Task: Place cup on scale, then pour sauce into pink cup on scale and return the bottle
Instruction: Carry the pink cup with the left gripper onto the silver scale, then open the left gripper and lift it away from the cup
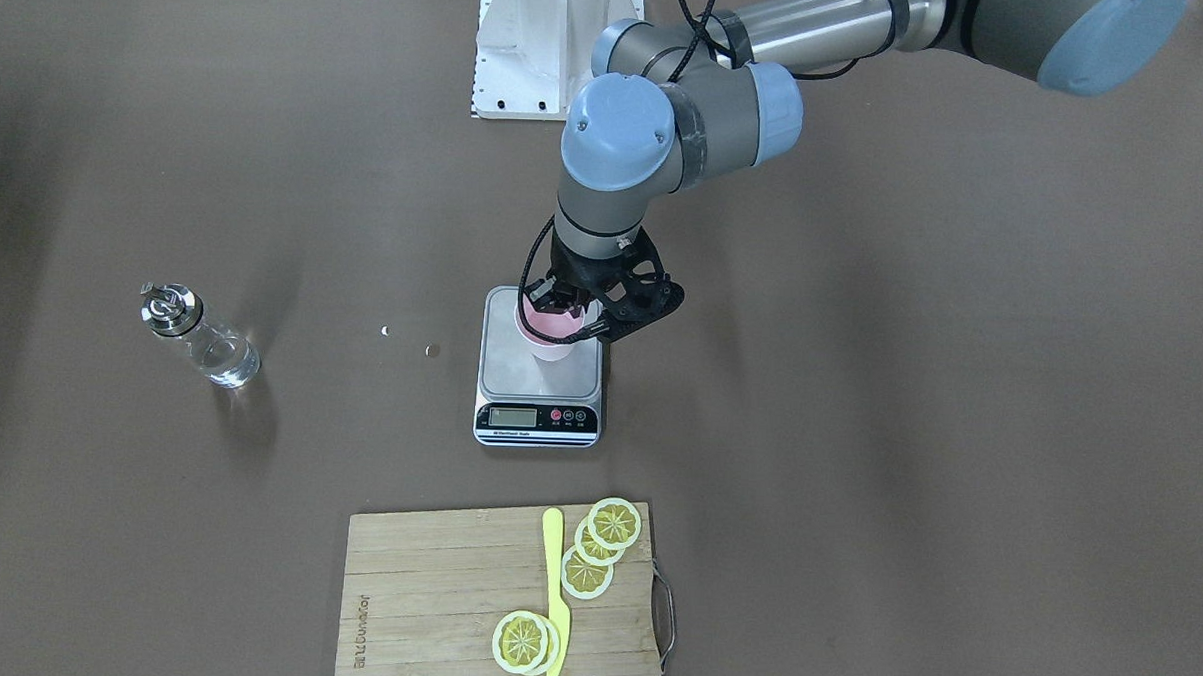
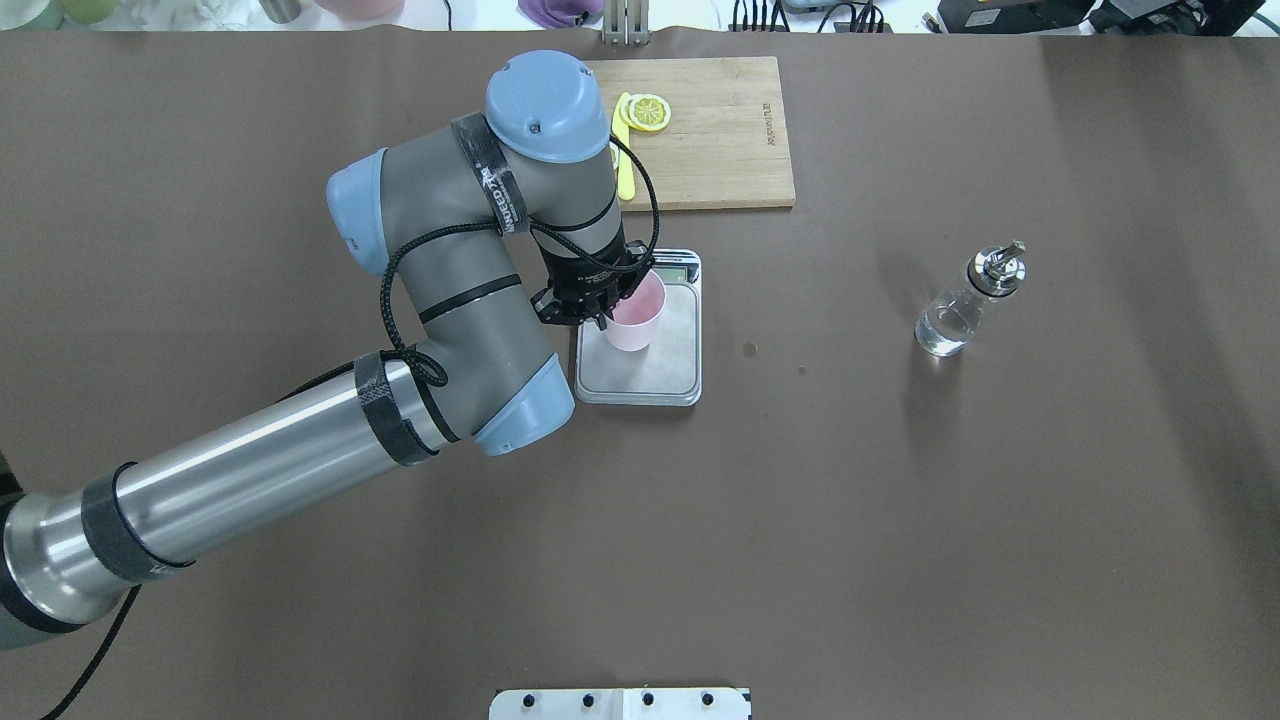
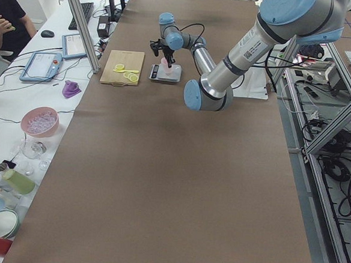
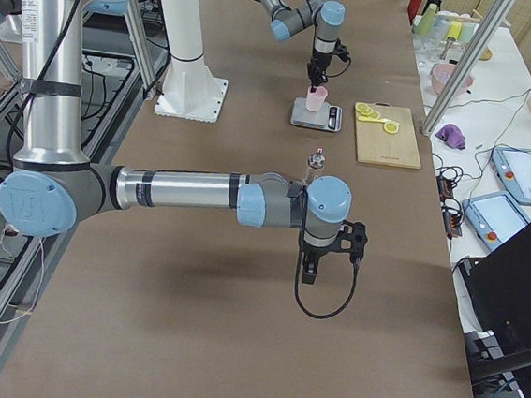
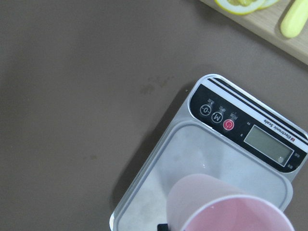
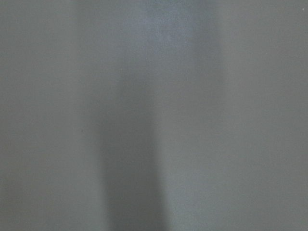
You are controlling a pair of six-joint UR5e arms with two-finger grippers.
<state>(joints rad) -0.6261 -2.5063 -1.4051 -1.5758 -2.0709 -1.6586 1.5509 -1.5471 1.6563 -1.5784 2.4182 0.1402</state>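
The pink cup (image 1: 552,334) is upright over the back half of the scale (image 1: 540,386), whose steel platform and black display strip face the operators' side. I cannot tell whether the cup's base touches the platform. My left gripper (image 1: 561,303) reaches down from above and is shut on the cup's rim (image 2: 636,318). The left wrist view shows the cup (image 5: 226,207) above the scale (image 5: 192,149). The glass bottle (image 2: 965,305) with its metal pourer stands alone on the table's right side. My right gripper (image 4: 315,270) shows only in the exterior right view, near the bottle (image 4: 315,163); I cannot tell if it is open.
A wooden cutting board (image 2: 720,130) with lemon slices (image 1: 594,548) and a yellow knife (image 1: 555,597) lies just beyond the scale. Small specks (image 2: 749,349) lie on the brown table between scale and bottle. The right wrist view shows only blurred table surface.
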